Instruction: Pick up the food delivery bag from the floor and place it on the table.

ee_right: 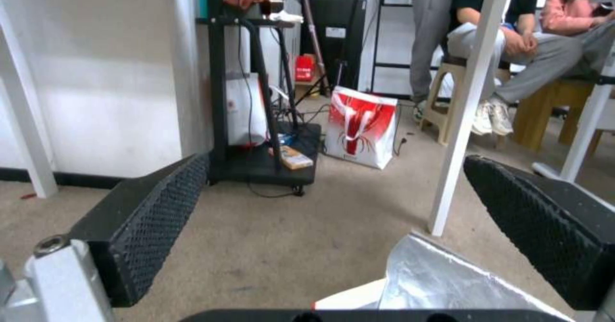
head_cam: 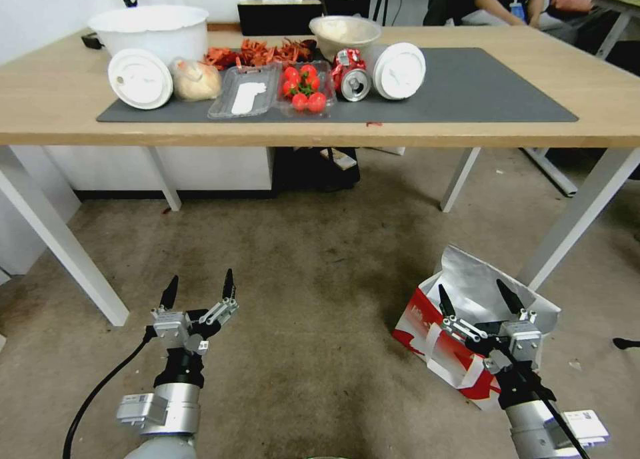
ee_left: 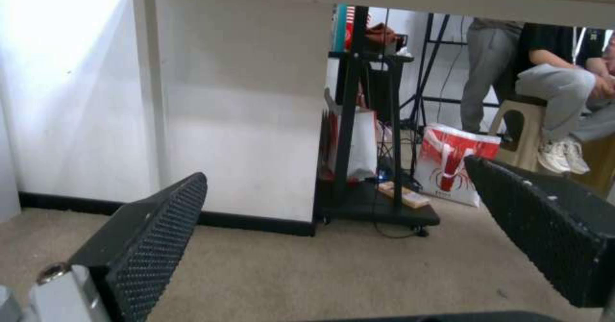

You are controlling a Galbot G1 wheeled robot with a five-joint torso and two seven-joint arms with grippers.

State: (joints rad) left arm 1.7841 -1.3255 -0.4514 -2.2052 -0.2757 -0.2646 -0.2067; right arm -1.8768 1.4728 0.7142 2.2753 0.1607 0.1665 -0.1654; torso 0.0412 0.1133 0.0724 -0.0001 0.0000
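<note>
Down by my right side, my right gripper (head_cam: 479, 297) hangs low over the food delivery bag (head_cam: 440, 342). Its two black fingers are spread wide and hold nothing. The bag sits on the floor (head_cam: 313, 279), right under and just ahead of this gripper. Its silver top is open and faces up. In my right wrist view, the shiny foil (ee_right: 442, 278) shows just below my right gripper (ee_right: 333, 206), between the fingers and a bit toward one side. The bag's long side seems to run from near me away toward the white table leg (head_cam: 577, 216), slanted a little. A white strap (head_cam: 433, 344) hangs down its red front.

My left gripper (head_cam: 199, 291) is over bare floor, well apart from the bag. Its fingers are wide open too, with nothing in them. So my right arm is much the nearer one, and I think it should do the picking. It needs to go down a bit to catch the rim or a strap.

Farther off stands the table (head_cam: 60, 116) with its dark grey mat (head_cam: 480, 89). Food and cups sit on the mat's left part. The right part looks free for the bag.
</note>
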